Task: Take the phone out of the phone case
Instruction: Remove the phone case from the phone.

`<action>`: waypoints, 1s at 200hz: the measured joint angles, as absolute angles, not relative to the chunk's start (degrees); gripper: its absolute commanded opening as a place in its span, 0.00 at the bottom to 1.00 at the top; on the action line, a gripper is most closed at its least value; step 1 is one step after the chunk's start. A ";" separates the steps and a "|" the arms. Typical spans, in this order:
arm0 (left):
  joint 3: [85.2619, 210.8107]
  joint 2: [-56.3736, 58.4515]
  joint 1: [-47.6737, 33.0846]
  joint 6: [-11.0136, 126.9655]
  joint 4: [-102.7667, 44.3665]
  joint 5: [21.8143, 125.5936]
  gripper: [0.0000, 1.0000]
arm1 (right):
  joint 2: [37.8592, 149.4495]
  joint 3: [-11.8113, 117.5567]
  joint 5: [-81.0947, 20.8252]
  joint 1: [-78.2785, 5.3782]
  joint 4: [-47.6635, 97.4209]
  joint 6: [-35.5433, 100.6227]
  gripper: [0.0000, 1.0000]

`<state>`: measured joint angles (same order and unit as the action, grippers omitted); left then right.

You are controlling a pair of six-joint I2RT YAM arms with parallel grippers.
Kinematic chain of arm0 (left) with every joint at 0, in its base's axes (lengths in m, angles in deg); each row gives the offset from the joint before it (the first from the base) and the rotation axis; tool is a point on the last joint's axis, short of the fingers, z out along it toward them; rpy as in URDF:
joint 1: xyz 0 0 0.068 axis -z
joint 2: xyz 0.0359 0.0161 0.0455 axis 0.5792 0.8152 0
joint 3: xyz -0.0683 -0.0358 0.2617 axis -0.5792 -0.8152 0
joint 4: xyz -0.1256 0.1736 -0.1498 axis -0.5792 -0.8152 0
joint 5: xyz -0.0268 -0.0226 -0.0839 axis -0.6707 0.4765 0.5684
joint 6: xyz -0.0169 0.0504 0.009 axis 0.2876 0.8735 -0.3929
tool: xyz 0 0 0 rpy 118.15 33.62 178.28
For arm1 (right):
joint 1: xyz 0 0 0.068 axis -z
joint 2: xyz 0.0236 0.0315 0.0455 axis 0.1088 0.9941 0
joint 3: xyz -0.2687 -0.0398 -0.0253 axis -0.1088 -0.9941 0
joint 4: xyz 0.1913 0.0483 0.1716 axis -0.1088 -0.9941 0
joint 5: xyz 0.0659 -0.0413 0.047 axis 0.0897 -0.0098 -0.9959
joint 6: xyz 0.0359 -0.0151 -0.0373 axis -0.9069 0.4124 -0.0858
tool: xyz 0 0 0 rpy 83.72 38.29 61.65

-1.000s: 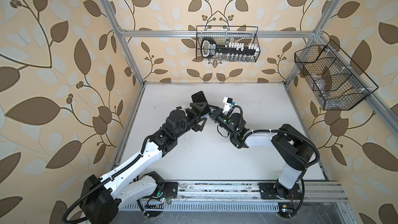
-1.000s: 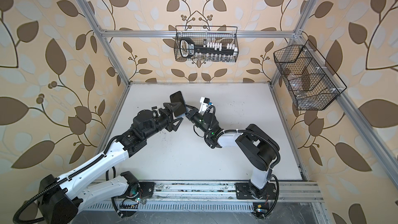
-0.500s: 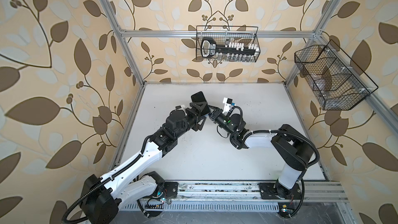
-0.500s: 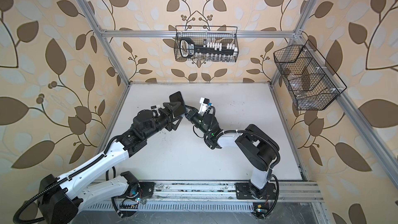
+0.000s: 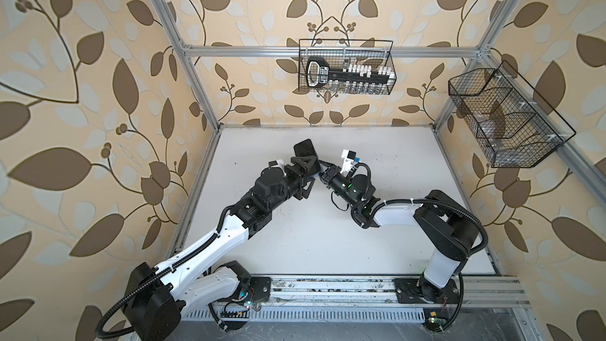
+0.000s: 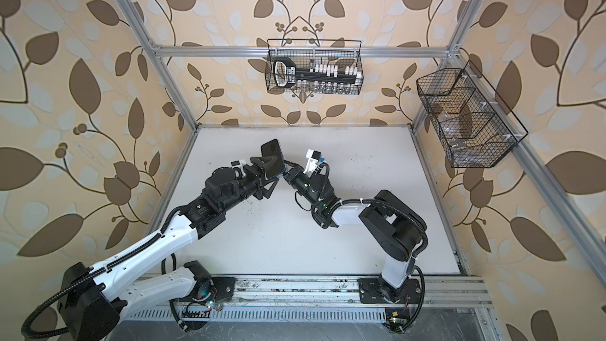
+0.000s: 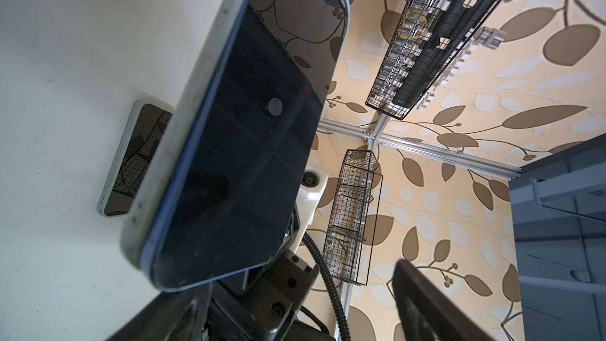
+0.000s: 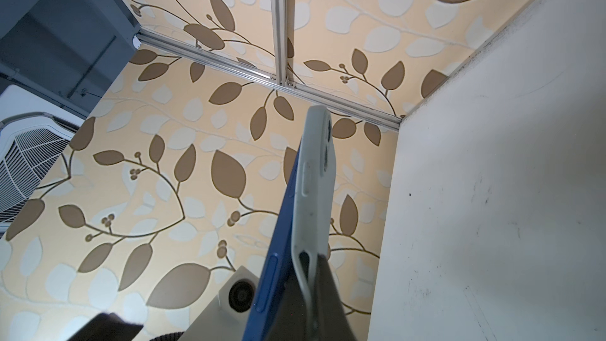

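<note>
The phone in its pale phone case is held up in the air, tilted, above the tabletop. It sits in front of the back-wall basket, under the end nearer the left arm. Both top views show it at the same spot and tilt as a second ago, and neither arm has visibly shifted.

The right gripper meets the phone's end farthest from the basket with its jaws clenched. In the right wrist view they seem to pinch the case's lip, which has peeled a little off the blue phone body there, though the grip itself is partly hidden.

The left gripper straddles the phone's lower half, on the side away from the basket, with its jaws spread wide. In the left wrist view one finger stands apart from the dark screen, so these jaws are released, as before.
</note>
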<state>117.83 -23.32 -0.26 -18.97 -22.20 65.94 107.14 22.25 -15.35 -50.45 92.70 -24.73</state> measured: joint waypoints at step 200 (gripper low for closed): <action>118.44 -22.86 -0.06 -14.93 -22.20 65.66 0.84 | 106.98 20.52 -12.27 -51.07 96.33 -28.71 0.00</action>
